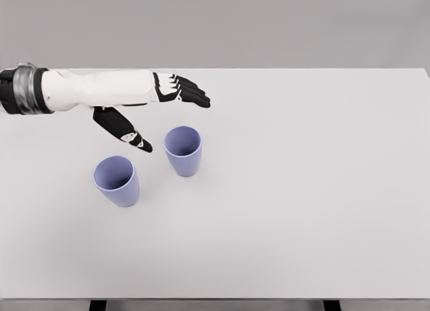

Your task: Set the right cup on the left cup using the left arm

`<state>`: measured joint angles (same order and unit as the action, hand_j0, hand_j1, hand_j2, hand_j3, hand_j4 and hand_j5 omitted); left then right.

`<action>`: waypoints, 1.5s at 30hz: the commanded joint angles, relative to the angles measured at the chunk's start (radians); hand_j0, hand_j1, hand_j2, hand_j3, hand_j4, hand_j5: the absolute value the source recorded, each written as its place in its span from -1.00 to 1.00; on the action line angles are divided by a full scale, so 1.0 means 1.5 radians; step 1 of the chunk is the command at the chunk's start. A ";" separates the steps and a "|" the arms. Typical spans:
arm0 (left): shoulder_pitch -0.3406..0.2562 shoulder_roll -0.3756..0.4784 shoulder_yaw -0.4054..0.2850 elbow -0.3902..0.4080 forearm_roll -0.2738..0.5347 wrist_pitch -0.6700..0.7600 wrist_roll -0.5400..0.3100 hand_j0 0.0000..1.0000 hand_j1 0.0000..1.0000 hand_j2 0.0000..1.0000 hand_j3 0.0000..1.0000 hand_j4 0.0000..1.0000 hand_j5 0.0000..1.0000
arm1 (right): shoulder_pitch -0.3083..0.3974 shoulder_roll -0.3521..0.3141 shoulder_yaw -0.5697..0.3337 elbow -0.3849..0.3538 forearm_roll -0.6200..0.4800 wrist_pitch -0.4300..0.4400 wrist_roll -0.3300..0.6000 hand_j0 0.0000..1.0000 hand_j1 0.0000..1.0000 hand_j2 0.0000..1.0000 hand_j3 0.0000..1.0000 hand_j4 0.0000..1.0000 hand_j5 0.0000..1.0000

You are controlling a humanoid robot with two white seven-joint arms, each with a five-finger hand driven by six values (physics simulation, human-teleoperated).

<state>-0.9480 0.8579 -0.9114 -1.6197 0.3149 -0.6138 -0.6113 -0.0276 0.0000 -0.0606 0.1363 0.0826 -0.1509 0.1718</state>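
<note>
**Two cups upright, open hand above them**

White and matte, the table [316, 210] fills nearly the whole head view, its near edge running along the bottom of the frame and a grey wall behind its far edge.

The left arm [80, 89] comes in from the left edge, a white forearm with a metal-ringed cuff, stretched level over the far left part of the table. The left hand [151, 106] at its end is open and holds nothing: the dark fingers [188, 91] reach out straight to the right, and the thumb [124, 129] points down and toward the cups.

The right cup [183, 150] is lavender-blue, standing upright just below the fingers in the picture and right of the thumb tip, apart from both. Its mouth faces up and its inside shows nothing in it.

The left cup [117, 181], same colour and shape, stands upright nearer the camera and to the left, near the other but not touching. It too looks empty.
</note>
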 commanded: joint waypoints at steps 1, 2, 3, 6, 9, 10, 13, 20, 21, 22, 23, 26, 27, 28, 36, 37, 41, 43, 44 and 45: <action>0.000 0.000 0.000 -0.007 -0.001 0.002 0.000 1.00 1.00 1.00 1.00 1.00 1.00 | 0.000 0.000 0.001 -0.001 0.000 -0.001 -0.001 1.00 1.00 1.00 1.00 1.00 1.00; 0.000 0.000 -0.001 -0.007 -0.003 0.002 0.000 1.00 1.00 1.00 1.00 1.00 1.00 | 0.006 0.000 -0.001 0.006 -0.002 0.000 -0.001 1.00 1.00 1.00 1.00 1.00 1.00; 0.000 -0.001 0.000 -0.007 -0.007 0.002 0.000 1.00 1.00 1.00 1.00 1.00 1.00 | 0.012 0.000 -0.004 0.009 -0.004 0.002 0.000 1.00 1.00 1.00 1.00 1.00 1.00; -0.002 -0.003 0.000 -0.007 -0.010 0.002 0.000 1.00 1.00 1.00 1.00 1.00 1.00 | 0.013 0.000 -0.001 0.003 -0.002 0.001 0.000 1.00 1.00 1.00 1.00 1.00 1.00; -0.001 -0.004 0.000 -0.003 -0.044 0.002 0.000 1.00 1.00 1.00 1.00 1.00 1.00 | 0.013 0.000 -0.003 0.008 -0.002 0.001 0.000 1.00 1.00 1.00 1.00 1.00 1.00; 0.002 -0.002 0.000 -0.001 -0.053 0.002 0.000 1.00 1.00 1.00 1.00 1.00 1.00 | 0.013 0.000 -0.003 0.008 -0.002 0.001 0.000 1.00 1.00 1.00 1.00 1.00 1.00; 0.004 -0.007 0.002 0.023 -0.101 0.002 0.000 1.00 1.00 1.00 1.00 1.00 1.00 | 0.013 0.000 -0.003 0.007 -0.002 0.001 0.000 1.00 1.00 1.00 1.00 1.00 1.00; 0.039 -0.083 -0.001 0.144 -0.160 0.002 0.000 1.00 1.00 1.00 1.00 1.00 1.00 | 0.013 0.000 -0.003 0.008 -0.002 0.001 0.000 1.00 1.00 1.00 1.00 1.00 1.00; 0.040 -0.087 0.000 0.148 -0.173 0.002 0.000 1.00 1.00 1.00 1.00 1.00 1.00 | 0.013 0.000 -0.003 0.007 -0.002 0.001 0.000 1.00 1.00 1.00 1.00 1.00 1.00; 0.048 -0.098 0.000 0.149 -0.179 0.002 0.000 1.00 1.00 1.00 1.00 1.00 1.00 | 0.013 0.000 -0.003 0.008 -0.002 0.001 0.000 1.00 1.00 1.00 1.00 1.00 1.00; 0.049 -0.109 0.000 0.150 -0.180 0.002 0.000 1.00 1.00 1.00 1.00 1.00 1.00 | 0.013 0.000 -0.003 0.008 -0.002 0.001 0.000 1.00 1.00 1.00 1.00 1.00 1.00; 0.050 -0.118 -0.001 0.150 -0.194 0.002 0.000 1.00 1.00 1.00 1.00 1.00 1.00 | 0.013 0.000 -0.003 0.008 -0.002 0.001 0.000 1.00 1.00 1.00 1.00 1.00 1.00; 0.050 -0.122 0.001 0.150 -0.210 0.002 0.000 1.00 1.00 1.00 1.00 1.00 1.00 | 0.013 0.000 -0.003 0.008 -0.002 0.001 0.000 1.00 1.00 1.00 1.00 1.00 1.00; 0.050 -0.122 0.001 0.150 -0.214 0.002 0.000 1.00 1.00 1.00 1.00 1.00 1.00 | 0.013 0.000 -0.003 0.008 -0.002 0.001 0.000 1.00 1.00 1.00 1.00 1.00 1.00; 0.054 -0.123 -0.001 0.168 -0.214 0.002 0.000 1.00 1.00 1.00 1.00 1.00 1.00 | 0.013 0.000 -0.003 0.008 -0.002 0.001 0.000 1.00 1.00 1.00 1.00 1.00 1.00; 0.054 -0.123 -0.001 0.168 -0.214 0.002 0.000 1.00 1.00 1.00 1.00 1.00 1.00 | 0.013 0.000 -0.003 0.008 -0.002 0.001 0.000 1.00 1.00 1.00 1.00 1.00 1.00; 0.054 -0.123 -0.001 0.188 -0.220 0.002 0.000 1.00 1.00 1.00 1.00 1.00 1.00 | 0.013 0.000 -0.003 0.008 -0.002 0.001 0.000 1.00 1.00 1.00 1.00 1.00 1.00; 0.054 -0.130 0.002 0.207 -0.263 0.002 0.001 1.00 1.00 1.00 1.00 1.00 1.00 | 0.013 0.000 -0.003 0.008 -0.002 0.001 0.000 1.00 1.00 1.00 1.00 1.00 1.00; 0.054 -0.140 0.002 0.217 -0.266 0.002 0.012 1.00 1.00 1.00 1.00 1.00 1.00 | 0.013 0.000 -0.003 0.007 -0.002 0.001 0.000 1.00 1.00 1.00 1.00 1.00 1.00; 0.054 -0.144 0.001 0.217 -0.266 0.002 0.013 1.00 1.00 1.00 1.00 1.00 1.00 | 0.013 0.000 -0.003 0.008 -0.002 0.001 0.000 1.00 1.00 1.00 1.00 1.00 1.00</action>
<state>-0.8667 0.6537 -0.9109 -1.3122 -0.0713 -0.6136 -0.6008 -0.0077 0.0000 -0.0644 0.1485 0.0795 -0.1487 0.1716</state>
